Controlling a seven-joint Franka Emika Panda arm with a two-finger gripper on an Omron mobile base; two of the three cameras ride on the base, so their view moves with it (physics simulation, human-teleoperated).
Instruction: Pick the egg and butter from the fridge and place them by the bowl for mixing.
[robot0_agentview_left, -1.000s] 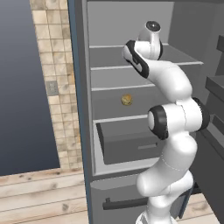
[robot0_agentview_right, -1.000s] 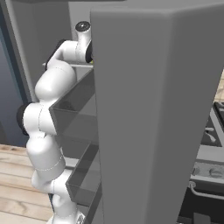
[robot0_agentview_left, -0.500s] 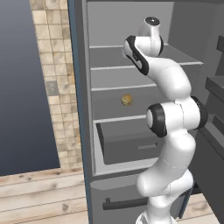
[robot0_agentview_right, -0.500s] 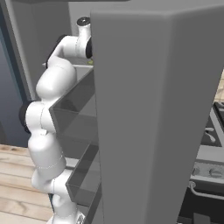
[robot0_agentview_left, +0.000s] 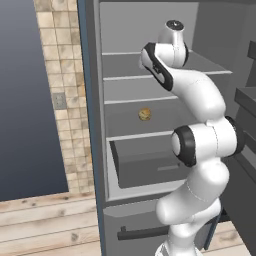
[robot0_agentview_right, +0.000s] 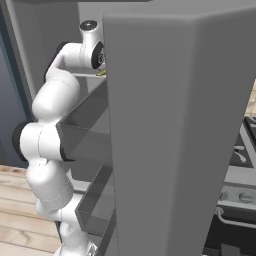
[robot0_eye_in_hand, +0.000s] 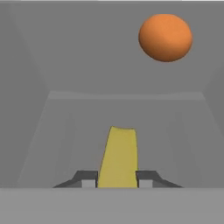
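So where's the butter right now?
In the hand view the butter sits bottom centre, between the fingertips of the gripper, inside the fridge; the egg is beyond it, upper right.

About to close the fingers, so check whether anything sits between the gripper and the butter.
Nothing visible does. In the hand view the butter lies directly between the two fingertips of the gripper, with bare fridge interior around it. The egg sits farther in and off to one side, clear of the gripper.
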